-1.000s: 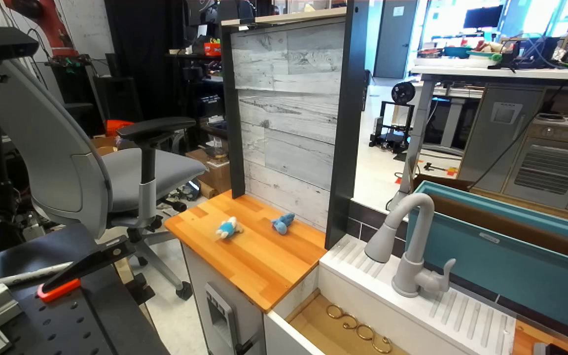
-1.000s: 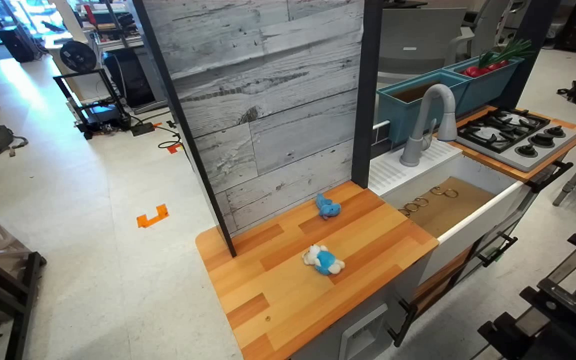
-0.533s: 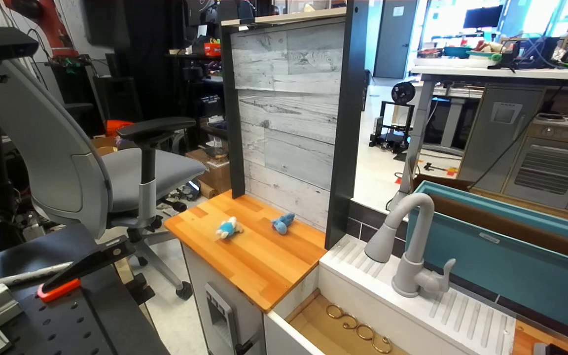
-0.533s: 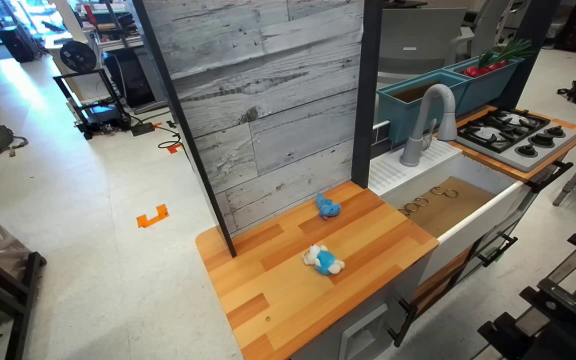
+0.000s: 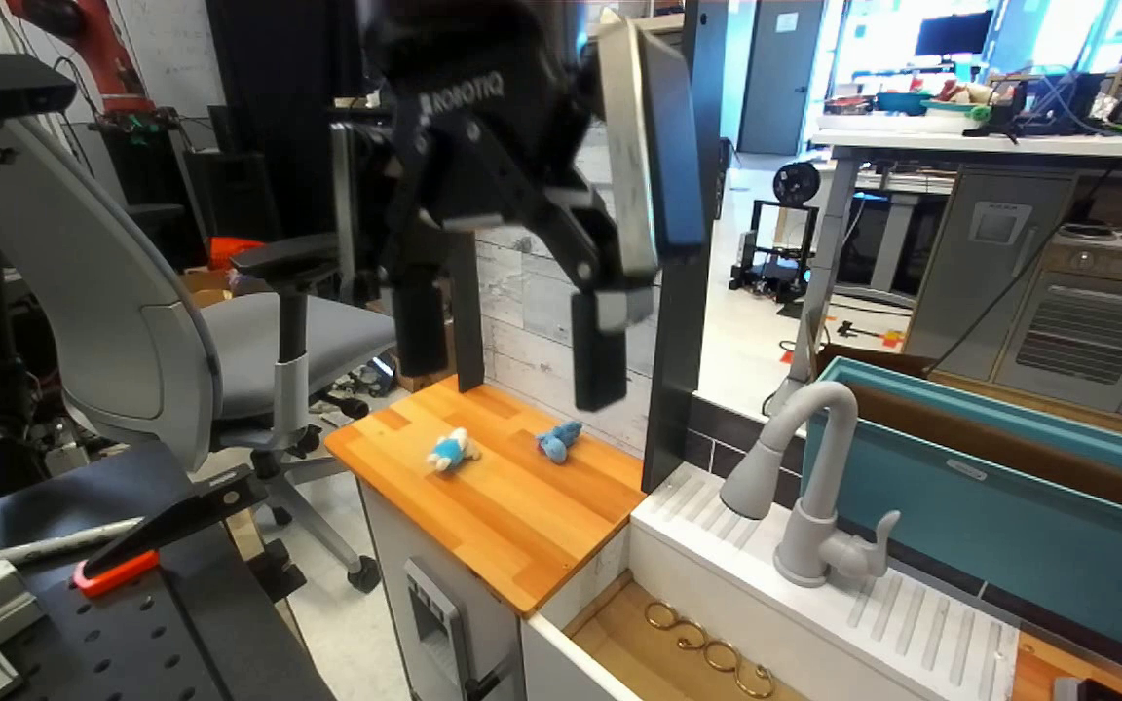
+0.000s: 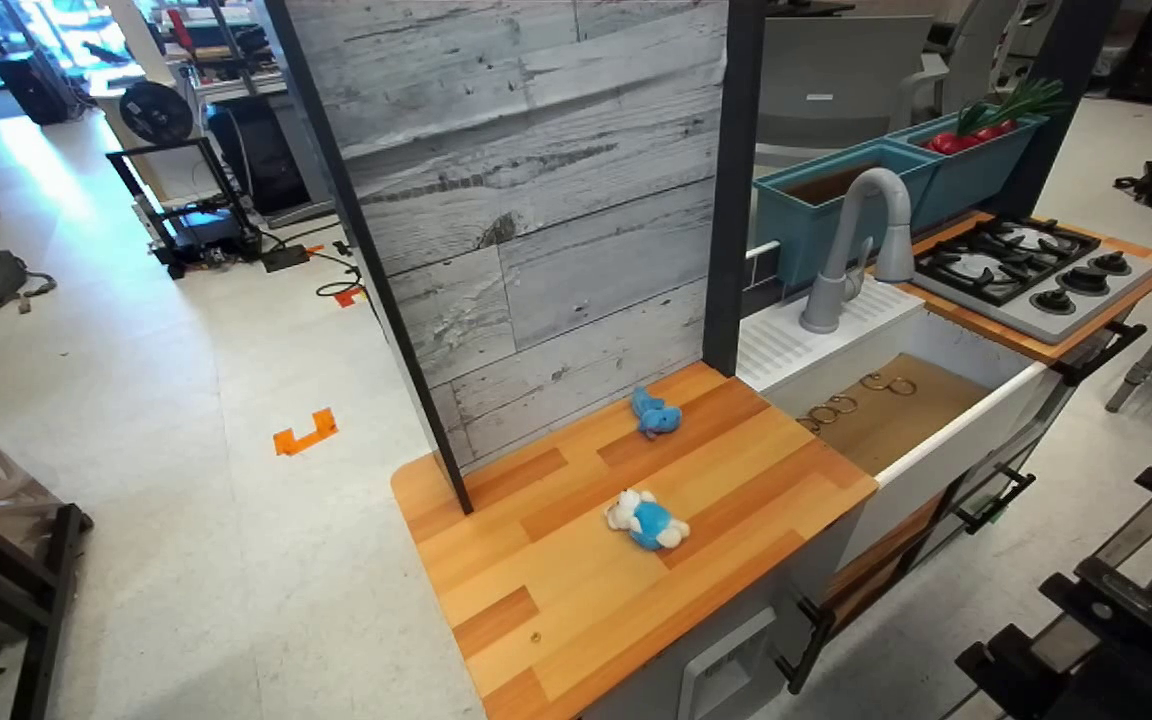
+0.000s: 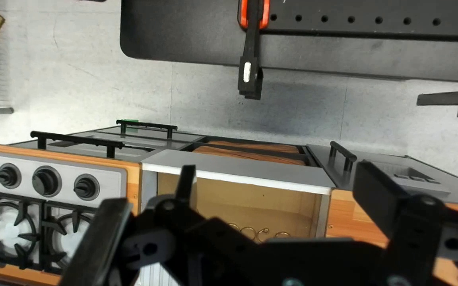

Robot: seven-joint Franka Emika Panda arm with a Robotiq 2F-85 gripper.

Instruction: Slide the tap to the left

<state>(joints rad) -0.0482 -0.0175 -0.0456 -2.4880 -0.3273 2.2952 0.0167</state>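
The tap is a light grey gooseneck faucet standing upright on the white ribbed ledge behind the sink. It also shows in an exterior view. In one of these views its spout points left, in the other right. My gripper hangs in the air in an exterior view, fingers down, to the left of the tap and apart from it. Its fingers stand wide apart with nothing between them. In the wrist view the open gripper is above the sink front, and the tap is hidden or out of view.
A blue toy and a white-and-blue toy lie on the wooden counter. A grey plank panel rises behind it. Teal planters stand behind the tap. Brass rings lie in the sink. A stove lies beyond.
My gripper has come into an exterior view at the upper middle, where it did not show half a second ago. The tap and the toys have not moved.
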